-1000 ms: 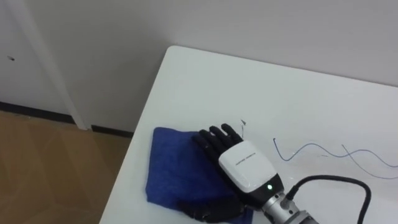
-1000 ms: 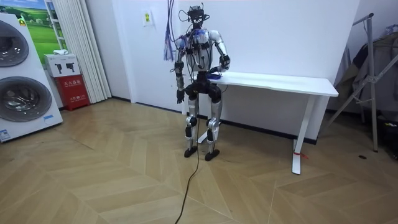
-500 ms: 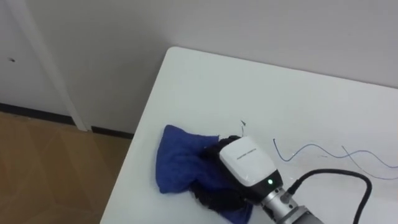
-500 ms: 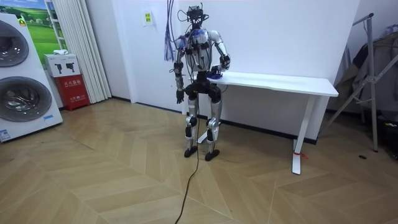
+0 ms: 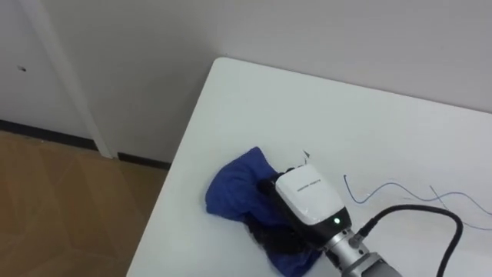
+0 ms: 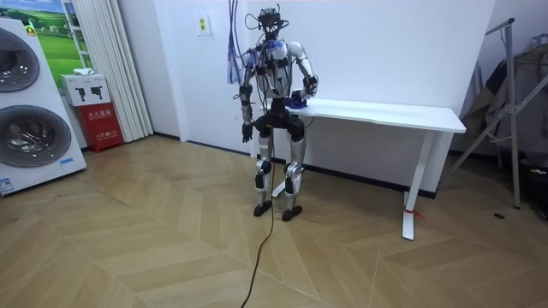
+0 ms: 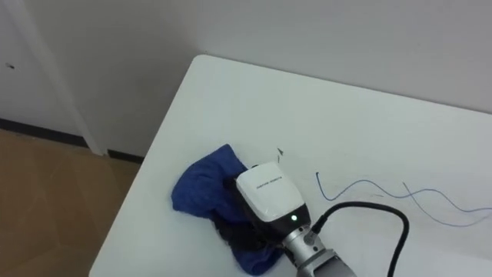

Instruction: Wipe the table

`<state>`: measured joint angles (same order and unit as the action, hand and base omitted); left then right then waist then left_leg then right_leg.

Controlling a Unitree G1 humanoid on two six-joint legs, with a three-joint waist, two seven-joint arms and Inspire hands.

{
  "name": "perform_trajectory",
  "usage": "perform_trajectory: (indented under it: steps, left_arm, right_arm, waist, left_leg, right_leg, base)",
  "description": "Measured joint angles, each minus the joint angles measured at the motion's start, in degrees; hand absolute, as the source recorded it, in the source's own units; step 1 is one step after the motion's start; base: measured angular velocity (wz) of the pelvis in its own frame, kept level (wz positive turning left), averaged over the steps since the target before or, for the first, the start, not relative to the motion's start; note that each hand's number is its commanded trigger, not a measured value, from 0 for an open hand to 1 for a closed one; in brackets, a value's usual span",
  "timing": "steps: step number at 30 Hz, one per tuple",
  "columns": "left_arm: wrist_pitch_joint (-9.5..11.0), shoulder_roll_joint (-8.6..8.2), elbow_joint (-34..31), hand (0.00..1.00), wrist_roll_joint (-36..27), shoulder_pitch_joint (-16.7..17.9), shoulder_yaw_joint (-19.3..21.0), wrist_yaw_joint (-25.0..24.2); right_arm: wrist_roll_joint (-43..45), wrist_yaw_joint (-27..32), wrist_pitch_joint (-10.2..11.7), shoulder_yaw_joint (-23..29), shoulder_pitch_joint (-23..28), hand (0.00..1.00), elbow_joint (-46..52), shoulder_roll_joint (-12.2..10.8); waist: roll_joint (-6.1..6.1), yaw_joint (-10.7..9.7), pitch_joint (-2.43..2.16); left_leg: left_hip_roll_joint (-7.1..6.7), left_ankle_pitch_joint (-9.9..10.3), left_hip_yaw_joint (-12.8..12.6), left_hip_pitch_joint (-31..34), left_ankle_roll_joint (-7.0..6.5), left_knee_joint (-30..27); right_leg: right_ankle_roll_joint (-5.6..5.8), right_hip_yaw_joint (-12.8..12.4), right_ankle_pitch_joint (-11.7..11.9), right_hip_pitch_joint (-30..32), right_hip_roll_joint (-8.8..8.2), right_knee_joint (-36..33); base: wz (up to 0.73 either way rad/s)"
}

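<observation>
Looking down from the head camera, I have the right robot hand [image 5: 307,201] nearest me, coming in from the lower right, its dark fingers curled into the blue cloth [image 5: 234,185] and gripping a bunched handful of it. The cloth lies crumpled on the white table [image 5: 330,100], close to the table's left edge. Most of it spills out to the left of the robot hand, and a smaller fold shows beneath the wrist. Just past the knuckles sits a small dark mark [image 5: 306,155] on the tabletop. To the right a thin blue pen line [image 5: 400,187] wiggles across the surface, apart from the cloth. Farther on is the table's rounded far-left corner, then the pale wall, with wooden floor [image 5: 61,208] off to the left. In the room view the robot stands upright at the table's end on the room view's left, right arm bent up onto the tabletop. The left robot hand [image 6: 247,133] hangs by its hip, and I cannot tell its state from here. A washing machine [image 6: 30,103] stands at the room view's far left.
</observation>
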<state>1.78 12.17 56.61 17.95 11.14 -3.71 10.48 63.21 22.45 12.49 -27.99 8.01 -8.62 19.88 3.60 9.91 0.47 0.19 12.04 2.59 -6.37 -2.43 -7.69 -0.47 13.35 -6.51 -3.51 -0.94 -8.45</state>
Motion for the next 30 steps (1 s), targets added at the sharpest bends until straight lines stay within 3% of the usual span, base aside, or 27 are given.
perform_trajectory:
  steps: [4,10,16,18,22,24,28,30]
  left_arm:
    - [-0.15,-0.16,-2.87,0.0,-0.27,1.91,0.02,0.02]
    - [-1.98,-1.53,-4.02,0.0,-1.2,4.6,0.16,0.03]
    - [-4.03,-2.38,-5.9,0.0,-1.5,6.66,3.34,-0.05]
    - [-4.33,-2.42,-5.61,0.0,-1.48,7.28,4.76,-0.02]
    - [-4.31,-2.24,-5.58,0.0,-1.47,7.77,7.66,0.06]
    - [-4.31,-1.94,-5.59,0.0,-1.45,8.3,9.46,0.12]
    - [-4.27,-1.99,-5.79,0.0,-0.84,9.57,11.96,0.53]
    - [-4.21,-1.97,-6.52,0.0,-0.86,10.06,15.34,0.77]
  right_arm:
    - [-1.5,-0.49,0.02,0.01,-1.1,1.0,-1.23,-0.03]
    - [-10.68,-4.73,-0.73,1.18,-10.13,1.0,-9.61,-1.36]
    - [-17.82,-4.88,-2.66,12.62,-16.29,1.0,-23.71,-1.99]
    - [-20.46,-3.82,-2.6,17.31,-15.75,1.0,-27.34,-2.0]
    - [-23.04,-1.26,-2.48,23.07,-13.4,1.0,-32.7,-1.9]
    - [-24.5,1.0,-2.32,26.02,-11.77,1.0,-35.35,-1.68]
    - [-26.43,3.79,-1.6,33.02,-7.25,1.0,-37.89,-1.67]
    - [-27.11,5.26,-1.58,37.0,-4.23,1.0,-38.49,-1.6]
  waist:
    - [-0.5,0.24,-0.06]
    - [-1.15,0.32,0.1]
    - [-0.89,1.15,-0.01]
    - [-0.66,0.24,-0.04]
    - [-0.29,-0.78,-0.1]
    - [0.38,-2.08,-0.34]
    - [0.55,-3.85,-0.94]
    - [0.9,-4.76,-1.24]
  left_leg:
    - [-0.04,0.0,0.0,-0.25,0.01,-0.03]
    - [-0.09,-0.18,0.51,-0.17,0.27,-0.14]
    - [-0.13,-0.25,1.65,-0.41,0.31,-0.6]
    - [-0.38,-0.25,2.01,-0.52,0.31,-1.03]
    - [-0.65,-0.02,1.44,-2.25,-0.03,-0.88]
    - [-0.93,0.08,1.44,-2.37,-0.18,-0.88]
    - [-1.01,0.34,-0.05,-3.2,-0.59,-0.85]
    - [-1.03,0.44,-0.59,-3.35,-0.73,-0.87]
  right_leg:
    - [0.01,1.06,0.0,-0.6,-0.1,0.48]
    - [-0.01,1.11,-0.01,-0.67,-0.06,0.49]
    - [0.03,2.77,-0.14,-1.57,-0.26,0.71]
    - [0.53,4.1,-0.66,-2.6,-0.77,0.74]
    - [1.24,4.3,-1.39,-4.71,-1.16,0.79]
    - [1.41,4.33,-1.71,-5.13,-1.52,0.76]
    - [1.61,4.05,-1.82,-6.09,-1.85,0.6]
    - [1.63,4.06,-1.81,-6.2,-1.93,0.64]
  base:
    - [0.01]
    - [0.02]
    - [0.16]
    - [0.38]
    - [0.2]
    - [0.13]
    - [0.05]
    - [-0.06]
